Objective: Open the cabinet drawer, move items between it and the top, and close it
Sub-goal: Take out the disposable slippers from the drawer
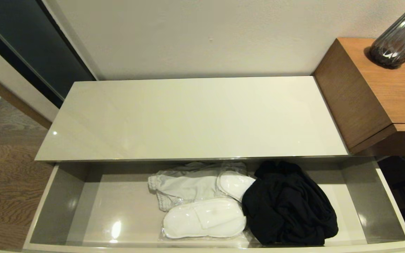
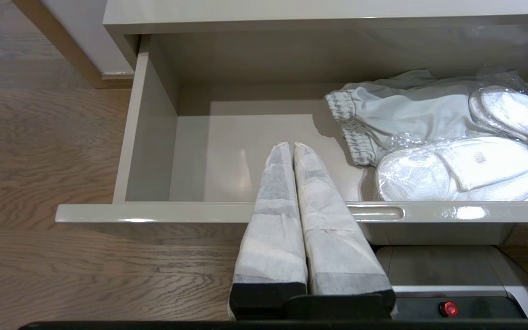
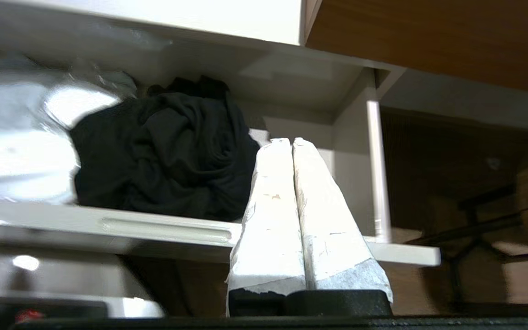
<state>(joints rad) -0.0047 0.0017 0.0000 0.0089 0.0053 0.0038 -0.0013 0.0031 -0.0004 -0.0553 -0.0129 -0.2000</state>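
1. The left end effector (image 2: pixel 292 147) has its two white-wrapped fingers (image 2: pixel 273 215) pressed together. It holds nothing. It hangs in front of the cabinet drawer (image 2: pixel 154 213), with its tips over the drawer's front edge and just beside a slim handle notch (image 2: pixel 376 212).
2. The right end effector (image 3: pixel 291 142) is also pressed together and holds nothing. It sits in front of the drawer near the drawer's right end, close to the black cloth garment (image 3: pixel 163 151).
3. The drawer (image 1: pixel 44 196) is pulled out wide below the front edge of the top (image 1: pixel 192 116).
4. The black cloth garment (image 1: pixel 288 205) lies in a heap in the right half of the drawer.
5. One wrapped pair of white slippers (image 1: pixel 204 218) lies flat near the drawer's front, touching the black garment's left side.
6. A second wrapped pair of slippers (image 1: pixel 234 184) lies further back in the drawer, partly under the black garment.
7. The light grey garment (image 1: pixel 185 186) lies in the middle of the drawer, left of the second pair. Its elastic band (image 2: pixel 349 130) faces the bare left part of the drawer.
8. The top is a long shiny cream slab.
9. A brown wooden unit (image 1: pixel 374 91) stands at the right end of the top. A dark glass vase (image 1: pixel 397 38) stands on it.
10. A wood floor (image 1: pixel 5 175) lies to the left of the drawer.
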